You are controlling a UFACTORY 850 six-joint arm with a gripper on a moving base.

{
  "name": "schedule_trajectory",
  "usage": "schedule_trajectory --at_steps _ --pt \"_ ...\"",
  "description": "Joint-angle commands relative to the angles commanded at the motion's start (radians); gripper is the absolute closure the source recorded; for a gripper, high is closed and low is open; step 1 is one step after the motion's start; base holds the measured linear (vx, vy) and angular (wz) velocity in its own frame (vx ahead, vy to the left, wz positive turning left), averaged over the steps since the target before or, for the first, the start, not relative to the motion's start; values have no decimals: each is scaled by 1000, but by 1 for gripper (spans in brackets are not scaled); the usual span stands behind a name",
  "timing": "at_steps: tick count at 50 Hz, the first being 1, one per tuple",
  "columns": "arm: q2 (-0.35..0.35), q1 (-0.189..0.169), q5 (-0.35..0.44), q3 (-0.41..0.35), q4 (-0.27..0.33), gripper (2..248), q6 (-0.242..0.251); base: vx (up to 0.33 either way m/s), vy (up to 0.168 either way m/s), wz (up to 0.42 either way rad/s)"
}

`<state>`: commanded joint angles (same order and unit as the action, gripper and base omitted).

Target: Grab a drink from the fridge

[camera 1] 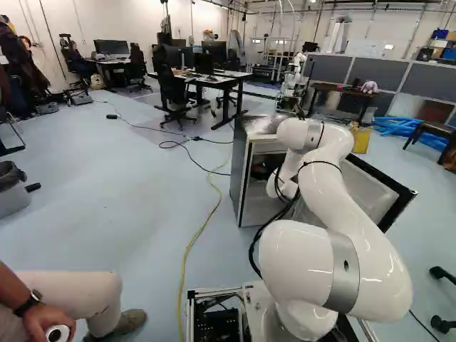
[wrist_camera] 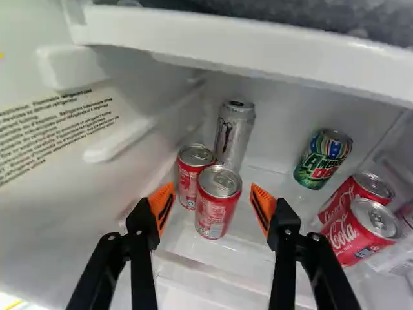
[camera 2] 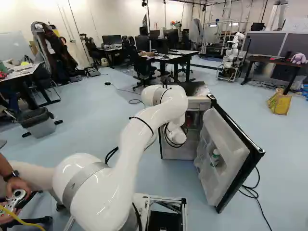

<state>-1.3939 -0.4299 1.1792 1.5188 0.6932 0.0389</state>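
The fingers stand open before the front red soda can; an off-centre reach could knock its red neighbour into the tall silver can.

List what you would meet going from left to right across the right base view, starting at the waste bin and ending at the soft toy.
Waste bin → white arm → open fridge door → yellow bag → soft toy
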Motion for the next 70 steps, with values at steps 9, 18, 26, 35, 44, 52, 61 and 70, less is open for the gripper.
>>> schedule_trajectory --at_steps 9,18,26,35,44,52,61,70 --pt "-6 0 0 5 0 77 0 0 0 0" --pt "-24 0 0 20 0 77 0 0 0 0" --pt "-29 0 0 24 0 77 0 0 0 0" --pt "-29 0 0 24 0 95 0 0 0 0" --pt "-29 0 0 24 0 133 0 0 0 0" --pt "-29 0 0 24 0 167 0 0 0 0" --pt "-27 -1 0 20 0 167 0 0 0 0" --pt "-13 -5 0 -8 0 167 0 0 0 0"
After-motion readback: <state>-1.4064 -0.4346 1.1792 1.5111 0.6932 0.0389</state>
